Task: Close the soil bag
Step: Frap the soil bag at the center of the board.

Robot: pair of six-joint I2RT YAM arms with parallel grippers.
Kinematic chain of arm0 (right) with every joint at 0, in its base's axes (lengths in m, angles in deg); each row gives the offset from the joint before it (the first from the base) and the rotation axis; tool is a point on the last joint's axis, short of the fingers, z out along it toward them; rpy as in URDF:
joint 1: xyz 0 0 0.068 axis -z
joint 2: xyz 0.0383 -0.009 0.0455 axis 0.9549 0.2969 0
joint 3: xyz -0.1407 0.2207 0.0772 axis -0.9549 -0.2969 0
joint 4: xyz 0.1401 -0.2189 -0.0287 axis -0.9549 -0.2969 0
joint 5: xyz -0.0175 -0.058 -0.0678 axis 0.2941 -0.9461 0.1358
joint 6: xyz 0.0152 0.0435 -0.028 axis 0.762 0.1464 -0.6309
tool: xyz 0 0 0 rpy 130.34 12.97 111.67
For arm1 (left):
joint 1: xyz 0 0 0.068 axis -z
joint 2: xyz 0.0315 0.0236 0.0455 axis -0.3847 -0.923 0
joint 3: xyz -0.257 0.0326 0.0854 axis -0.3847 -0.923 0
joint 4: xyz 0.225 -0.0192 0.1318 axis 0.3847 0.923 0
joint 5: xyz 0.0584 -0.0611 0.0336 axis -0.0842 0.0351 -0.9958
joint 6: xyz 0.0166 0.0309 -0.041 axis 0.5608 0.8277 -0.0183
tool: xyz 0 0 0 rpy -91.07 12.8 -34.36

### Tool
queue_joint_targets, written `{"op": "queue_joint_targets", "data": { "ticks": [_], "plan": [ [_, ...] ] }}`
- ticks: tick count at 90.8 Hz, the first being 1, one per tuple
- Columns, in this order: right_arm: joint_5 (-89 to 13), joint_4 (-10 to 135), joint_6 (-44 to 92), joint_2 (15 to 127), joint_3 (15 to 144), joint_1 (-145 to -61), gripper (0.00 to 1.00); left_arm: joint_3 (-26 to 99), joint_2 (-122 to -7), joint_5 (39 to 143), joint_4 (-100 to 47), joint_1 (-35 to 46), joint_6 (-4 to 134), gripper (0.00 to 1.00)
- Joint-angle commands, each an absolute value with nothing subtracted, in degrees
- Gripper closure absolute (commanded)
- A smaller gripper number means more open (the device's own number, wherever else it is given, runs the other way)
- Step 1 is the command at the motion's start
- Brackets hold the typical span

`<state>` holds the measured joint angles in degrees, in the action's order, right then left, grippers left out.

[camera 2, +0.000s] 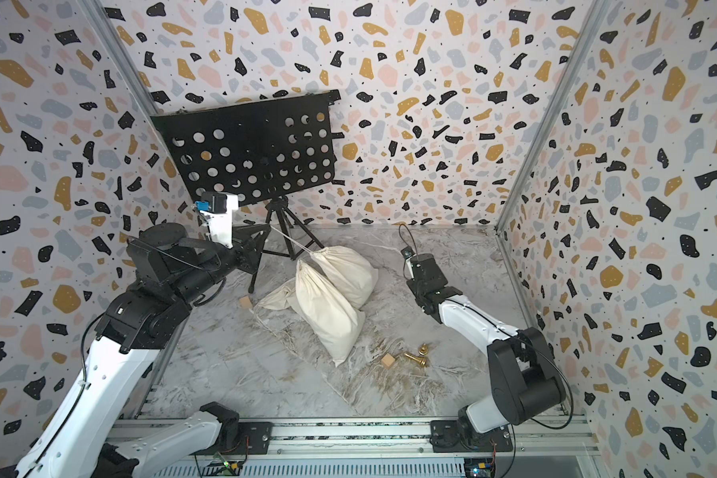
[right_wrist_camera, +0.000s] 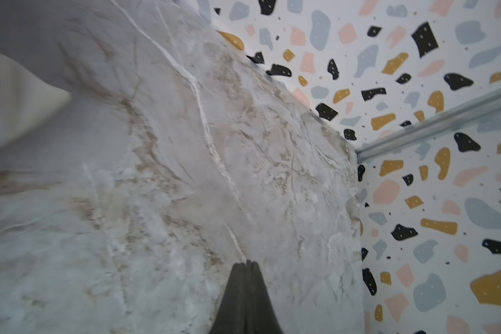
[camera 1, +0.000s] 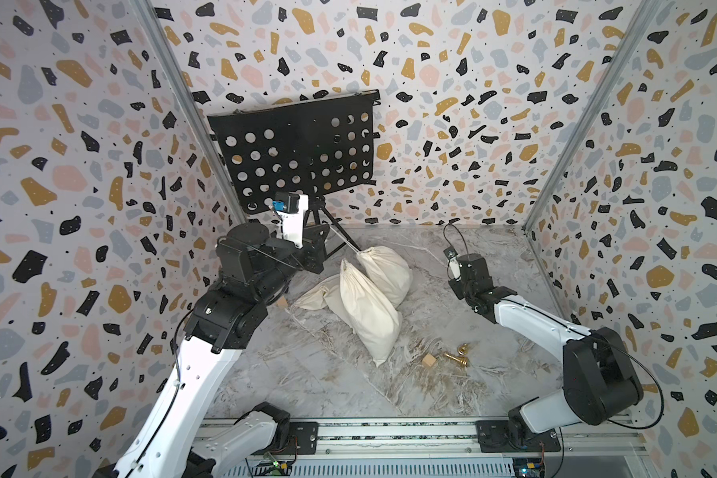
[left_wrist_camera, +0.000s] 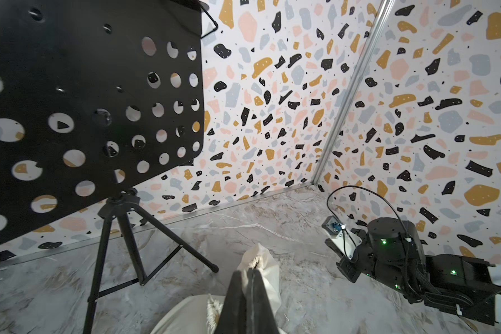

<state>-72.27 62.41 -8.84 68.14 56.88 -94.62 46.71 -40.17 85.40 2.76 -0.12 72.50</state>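
Closest to the lens in both top views runs the mounting rail (camera 2: 348, 432), from which both arms reach over the marble table (camera 2: 245, 372). By the foot of the music stand (camera 2: 249, 149), the left gripper (camera 2: 266, 228) pinches a drawstring (camera 2: 295, 239). It runs taut to the gathered mouth of the soil bag (camera 2: 348, 269), the farthest of three cream cloth sacks. That bag lies plump on its side in mid-table, against a second full sack (camera 2: 323, 314). A third sack (camera 2: 276, 298) lies flatter beside them. No contents show in any of them.

From the left wrist, the claw's fingers are pressed together, and the puckered mouth just beyond them looks nearly drawn shut.

From the right wrist, the right gripper (right_wrist_camera: 247, 263) is likewise pressed together low over the marble. A thin white line leads to its tips, but whether that is a second cord or a vein in the stone cannot be told.

The step in hand looks like the final cinch. It would likely go best as a steady pull straight along the cord, away from the mouth. An opposing hold would stop the sack sliding, and the cord, which passes close to the stand's leg, should stay clear of it.
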Motion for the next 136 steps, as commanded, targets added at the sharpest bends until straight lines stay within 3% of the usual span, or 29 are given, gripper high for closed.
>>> {"op": "queue_joint_targets", "data": {
  "ticks": [1, 10, 20, 32, 44, 64, 92, 116, 136],
  "plan": [
    [-61.82, 60.08, -6.82, 66.5, 62.94, -94.68, 0.96, 49.15, -40.26, 86.01, -2.92, -0.91, 71.83, 1.0],
    [-51.07, 57.66, -5.02, 62.56, 64.63, -96.18, 0.92, 47.82, -42.01, 89.15, -3.65, -0.83, 70.06, 1.0],
    [-43.95, 60.94, -5.12, 57.47, 63.43, -101.03, 0.75, 44.91, -43.05, 91.43, -5.89, -0.9, 67.97, 1.0],
    [-38.4, 64.12, -5.22, 54.43, 64.89, -106.76, 0.64, 43.85, -43.46, 93.11, -7.14, -0.84, 66.92, 1.0],
    [-35.36, 66.76, -5.36, 56.32, 70.38, -111.06, 0.52, 44.27, -42.73, 94.35, -7.16, -0.86, 66.86, 1.0],
    [-32.3, 66.94, -8.9, 64.18, 80.13, -114.96, 0.44, 44.4, -41.93, 96.39, -7.73, -0.9, 66.11, 1.0],
    [-25.4, 61.47, -11.52, 73.1, 89.49, -115.1, 0.52, 44.45, -41.43, 97.5, -7.65, -0.8, 66.04, 1.0],
    [-27.45, 54.35, -15.97, 78.28, 94.52, -115.05, 0.82, 44.86, -40.82, 98.8, -6.99, -0.81, 66.21, 1.0],
    [-28.65, 54.66, -16.14, 80.48, 92.21, -114.39, 0.84, 44.94, -39.63, 98.97, -6.53, -0.79, 66.67, 1.0]
  ]
}}
